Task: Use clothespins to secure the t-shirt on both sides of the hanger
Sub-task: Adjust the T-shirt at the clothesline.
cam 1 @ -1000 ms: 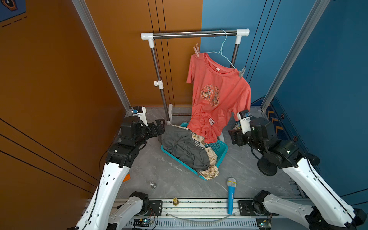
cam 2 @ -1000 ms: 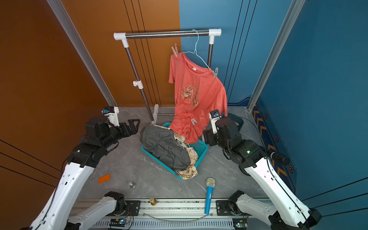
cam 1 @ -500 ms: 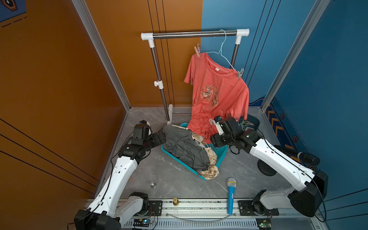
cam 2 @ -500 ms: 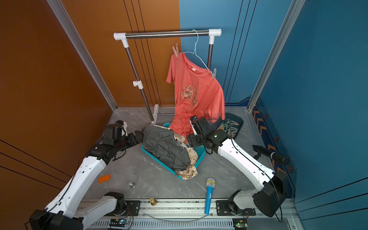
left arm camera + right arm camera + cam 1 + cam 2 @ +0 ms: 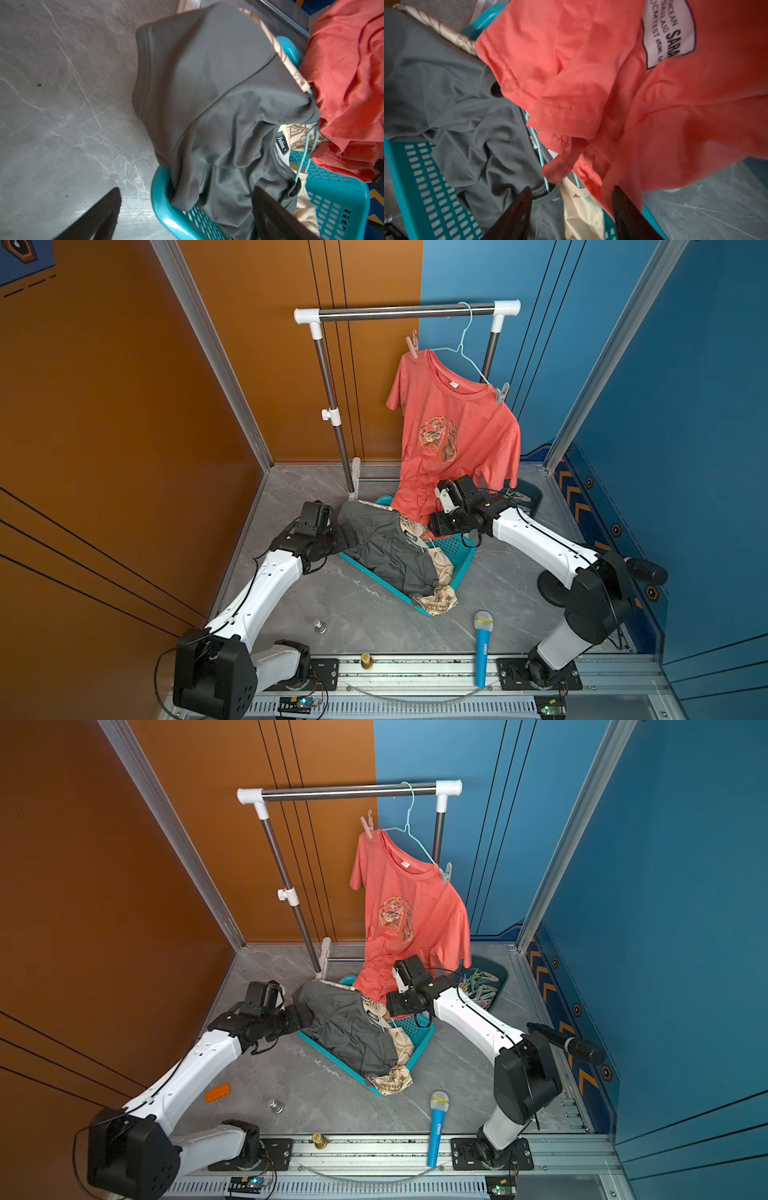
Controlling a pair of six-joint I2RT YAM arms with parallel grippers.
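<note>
A coral t-shirt [image 5: 453, 435] hangs on a light blue hanger [image 5: 465, 352] from the rack bar [image 5: 407, 311]. A pink clothespin [image 5: 411, 344] is clipped at one shoulder and a pale one [image 5: 502, 393] at the other. More clothespins [image 5: 482, 986] lie in a dark tray [image 5: 500, 973] behind my right arm. My right gripper [image 5: 434, 524] [image 5: 572, 188] is low at the t-shirt's hem [image 5: 566, 116], open, with the hem, a grey collar and cream cloth between its fingers. My left gripper [image 5: 349, 537] [image 5: 187, 189] stands wide open across the basket rim.
A teal basket [image 5: 461, 556] in the middle of the floor holds a grey shirt [image 5: 390, 547] and cream cloth, with another light blue hanger [image 5: 305, 153] among them. A blue toy microphone [image 5: 483, 647], a small metal weight [image 5: 320, 626], an orange brick [image 5: 217, 1092] and a black microphone [image 5: 644, 570] lie around it.
Both arms have come down and inward toward the basket. My right gripper has moved to the t-shirt's hem and its jaws have narrowed. The left jaws stay wide.
</note>
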